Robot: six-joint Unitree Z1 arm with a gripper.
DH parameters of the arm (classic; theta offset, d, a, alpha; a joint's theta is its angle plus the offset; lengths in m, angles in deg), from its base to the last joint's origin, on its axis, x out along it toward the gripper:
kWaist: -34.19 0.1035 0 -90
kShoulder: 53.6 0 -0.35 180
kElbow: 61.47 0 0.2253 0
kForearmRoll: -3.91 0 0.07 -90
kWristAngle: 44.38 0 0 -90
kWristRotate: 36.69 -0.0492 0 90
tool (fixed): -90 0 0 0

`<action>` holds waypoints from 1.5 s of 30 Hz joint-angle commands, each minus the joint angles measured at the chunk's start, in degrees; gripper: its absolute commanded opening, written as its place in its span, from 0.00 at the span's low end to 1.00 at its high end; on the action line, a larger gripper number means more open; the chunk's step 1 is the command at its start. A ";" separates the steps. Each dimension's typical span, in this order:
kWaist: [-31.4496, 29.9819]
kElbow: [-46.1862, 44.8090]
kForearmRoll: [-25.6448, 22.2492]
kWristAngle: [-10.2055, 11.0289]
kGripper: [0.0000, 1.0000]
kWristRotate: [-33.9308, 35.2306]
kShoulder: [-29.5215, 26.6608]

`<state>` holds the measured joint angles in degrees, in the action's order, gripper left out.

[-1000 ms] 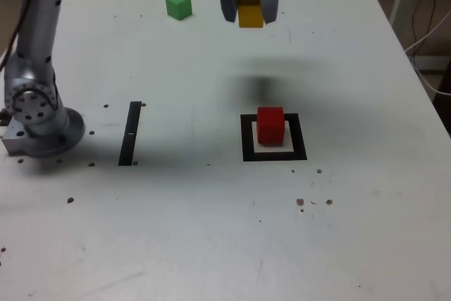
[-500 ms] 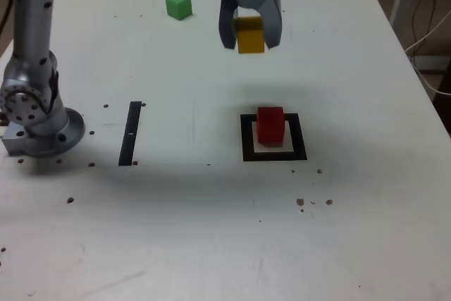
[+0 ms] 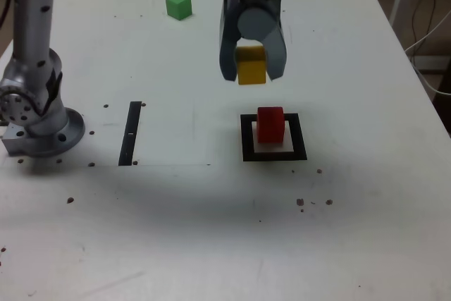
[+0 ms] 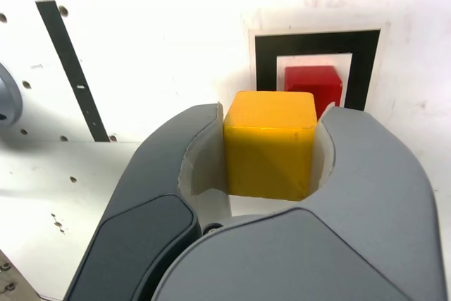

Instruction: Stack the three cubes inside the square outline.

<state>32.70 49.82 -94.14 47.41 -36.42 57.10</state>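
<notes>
White tabletop (image 3: 162,230) supports the work. Hand (image 3: 252,65) clamps yellow cube (image 3: 251,65): probably light, rigid; grip opposite faces.

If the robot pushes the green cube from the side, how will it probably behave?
The green cube would probably slide rather than roll, since its faces look flat and its edges straight. It seems unlikely to tip easily, being about as wide as it is tall. It looks stiff, with sharp corners and no visible dents.

Cube (image 3: 251,65) plain orange-yellow; another cube (image 3: 270,125) solid red; third cube (image 3: 179,6) green; square outline (image 3: 249,154) black, white centre.
</notes>
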 commanded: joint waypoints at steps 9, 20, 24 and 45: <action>-1.32 0.77 1.97 -1.38 0.33 0.78 4.37; -1.32 0.83 3.74 -1.97 0.33 0.68 6.52; -1.32 0.90 4.01 -2.10 0.33 0.62 7.05; -1.32 0.45 5.52 -2.73 0.97 -0.60 7.90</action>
<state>31.47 50.42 -88.69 44.84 -36.88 64.73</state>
